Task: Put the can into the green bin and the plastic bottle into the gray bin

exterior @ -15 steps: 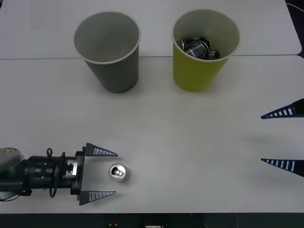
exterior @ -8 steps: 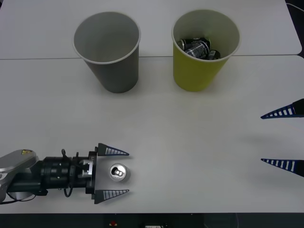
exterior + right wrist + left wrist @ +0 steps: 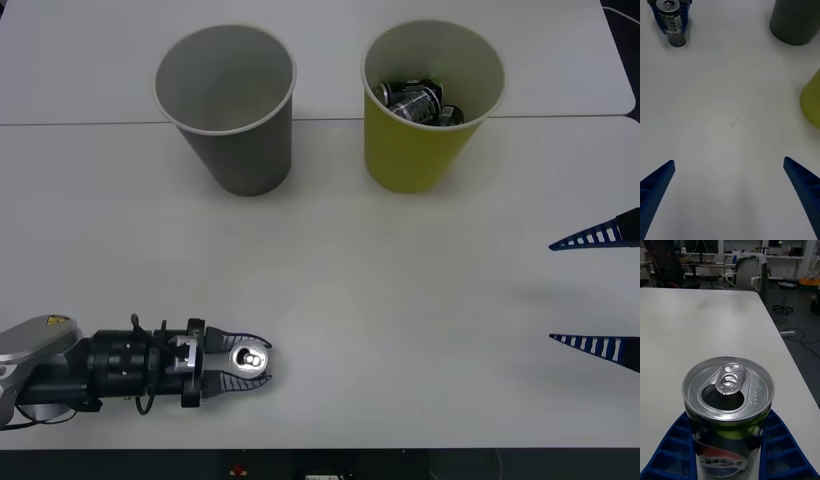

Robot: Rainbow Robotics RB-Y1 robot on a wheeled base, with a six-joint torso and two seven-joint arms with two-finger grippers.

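Front view: small dark blue-black aluminium drink can (image 3: 248,361), silver top with pull tab, upright on the white table (image 3: 400,300) near its front edge, left of centre. Pinched on both sides by the blue ribbed fingers of the left gripper (image 3: 243,363), arm lying low along the table from the left. Left wrist view: same can (image 3: 728,405) close up, tab hole open, round red-white-blue logo low on the side, blue fingers (image 3: 673,450) pressed against either flank. Right wrist view: can (image 3: 671,23) standing upright, clasped between blue fingers.

Large gray tapered cup-shaped bin (image 3: 228,105) at the far left of the table, well apart from the can. Large yellow-green tapered bin (image 3: 430,100) just beside it to the right, other dark silvery-printed cans (image 3: 418,102) inside.

Right gripper (image 3: 600,290) at the right edge, fingers spread wide, holding nothing, well apart from both bins.
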